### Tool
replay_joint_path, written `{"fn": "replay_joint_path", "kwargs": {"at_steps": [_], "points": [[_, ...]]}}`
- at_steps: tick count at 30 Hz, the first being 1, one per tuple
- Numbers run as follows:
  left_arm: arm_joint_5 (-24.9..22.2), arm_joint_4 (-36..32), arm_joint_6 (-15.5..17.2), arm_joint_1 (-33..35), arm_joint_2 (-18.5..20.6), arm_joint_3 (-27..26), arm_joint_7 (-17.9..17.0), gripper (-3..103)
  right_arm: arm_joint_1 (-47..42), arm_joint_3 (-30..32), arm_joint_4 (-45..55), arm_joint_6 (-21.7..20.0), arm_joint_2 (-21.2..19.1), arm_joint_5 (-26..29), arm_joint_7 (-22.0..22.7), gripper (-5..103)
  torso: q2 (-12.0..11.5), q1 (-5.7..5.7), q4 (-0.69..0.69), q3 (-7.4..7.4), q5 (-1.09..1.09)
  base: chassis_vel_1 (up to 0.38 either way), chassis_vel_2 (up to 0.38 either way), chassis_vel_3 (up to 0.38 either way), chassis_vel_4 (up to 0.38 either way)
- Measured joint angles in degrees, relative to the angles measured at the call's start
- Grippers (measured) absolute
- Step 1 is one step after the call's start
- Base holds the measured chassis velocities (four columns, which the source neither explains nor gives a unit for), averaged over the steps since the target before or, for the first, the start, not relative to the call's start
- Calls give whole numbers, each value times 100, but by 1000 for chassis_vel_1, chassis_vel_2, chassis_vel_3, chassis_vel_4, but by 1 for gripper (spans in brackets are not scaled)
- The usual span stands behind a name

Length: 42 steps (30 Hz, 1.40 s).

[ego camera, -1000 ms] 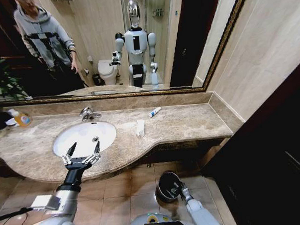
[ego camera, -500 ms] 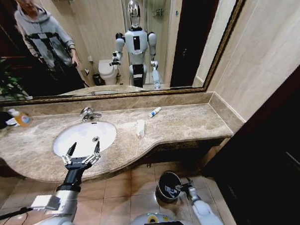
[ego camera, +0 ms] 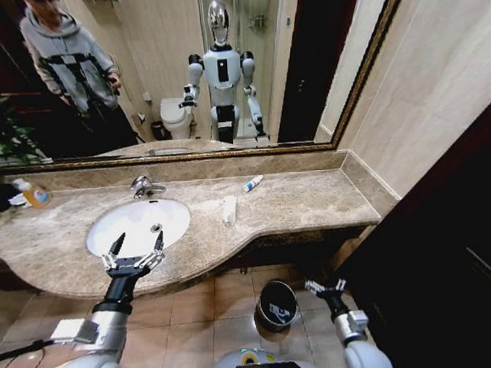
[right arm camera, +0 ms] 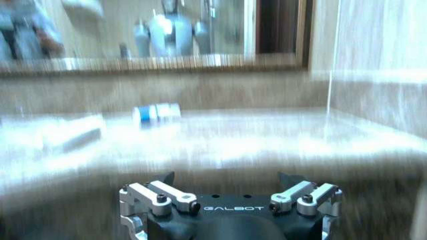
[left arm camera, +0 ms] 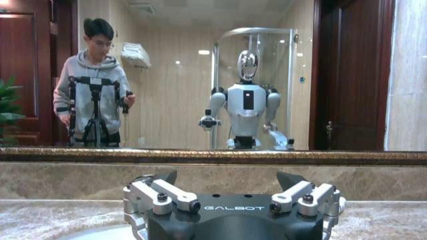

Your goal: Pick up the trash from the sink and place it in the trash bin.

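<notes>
- Since a second ago the right tool (ego camera: pixel 326 287) has swung out from the trash bin (ego camera: pixel 277 304) rim to hang beside it, prongs spread and empty.
- White scraps already lie in the bin, on the floor below the tabletop (ego camera: pixel 311 199).
- Left tool (ego camera: pixel 133 252), spread wide, hovers over the sink (ego camera: pixel 138 226) near its front rim.
- Farther back, a white flat packet (ego camera: pixel 229 209) and a white tube with blue marks (ego camera: pixel 253 183) lie on the marble, outside the basin.
- Risk: the flat packet gives little to pinch, so a grab may skid it along the marble.
</notes>
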Motion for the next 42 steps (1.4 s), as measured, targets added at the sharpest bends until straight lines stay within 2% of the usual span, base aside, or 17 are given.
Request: {"fn": "replay_joint_path", "kwargs": {"at_steps": [4, 9, 14, 23, 25, 33, 35, 42], "points": [[0, 0, 0, 0, 0, 0, 1, 100, 307, 35, 501, -281, -78, 125, -22, 100, 0, 0, -1, 0, 0, 0, 0, 0, 0], [0, 0, 0, 0, 0, 0, 0, 100, 990, -126, 502, -566, -274, 117, -67, 100, 0, 1, 1, 0, 0, 0, 0, 0, 0], [0, 0, 0, 0, 0, 0, 0, 100, 2097, -589, -160, -878, -588, -24, -239, 100, -1, 1, 1, 1, 2, 0, 0, 0, 0], [0, 0, 0, 0, 0, 0, 0, 100, 3410, -1291, -1452, -1137, -603, -23, -264, 100, -1, 2, 0, 1, 0, 0, 0, 0, 0], [0, 0, 0, 0, 0, 0, 0, 100, 3786, -1650, -1880, -1253, -545, 78, -223, 100, -1, 2, 1, 1, 0, 0, 0, 0, 0], [0, 0, 0, 0, 0, 0, 0, 100, 4215, -2369, -2160, -1498, -360, 99, -41, 100, -1, 2, 0, 1, -1, 0, 0, 0, 0], [0, 0, 0, 0, 0, 0, 0, 100, 4224, -2448, -2142, -1512, -364, 91, -34, 100, -1, 2, 0, 1, 0, 0, 0, 0, 0], [0, 0, 0, 0, 0, 0, 0, 100, 4270, -3380, -1961, -1596, -578, -78, 137, 100, -1, 1, 0, 0, -1, 0, 0, 0, 0]]}}
